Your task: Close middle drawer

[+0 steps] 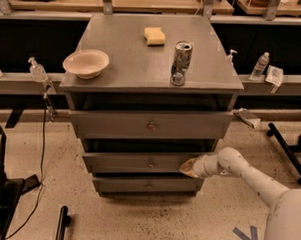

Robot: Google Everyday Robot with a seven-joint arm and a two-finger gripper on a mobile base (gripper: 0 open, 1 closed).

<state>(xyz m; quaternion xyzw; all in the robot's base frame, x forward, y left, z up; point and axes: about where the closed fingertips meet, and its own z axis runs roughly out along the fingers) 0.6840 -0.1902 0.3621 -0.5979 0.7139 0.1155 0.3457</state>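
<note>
Gripper (pixel 188 167): I see its tan tip at the right end of the middle drawer's front, touching it or very nearly; the white arm reaches in from the lower right.
Grip state: shut.
Middle drawer (pixel 128 162): second of three grey fronts, standing out a little from the cabinet, with a dark gap above it.
Top drawer (pixel 115 123): also partly out.
Bottom drawer (pixel 122 184): lowest front, just beneath.
Cabinet top (pixel 132 71): cream bowl (pixel 86 63) at left, yellow sponge (pixel 154 36) at back, metal can (pixel 181 62) at right.
Can label: too blurred for me to read.
</note>
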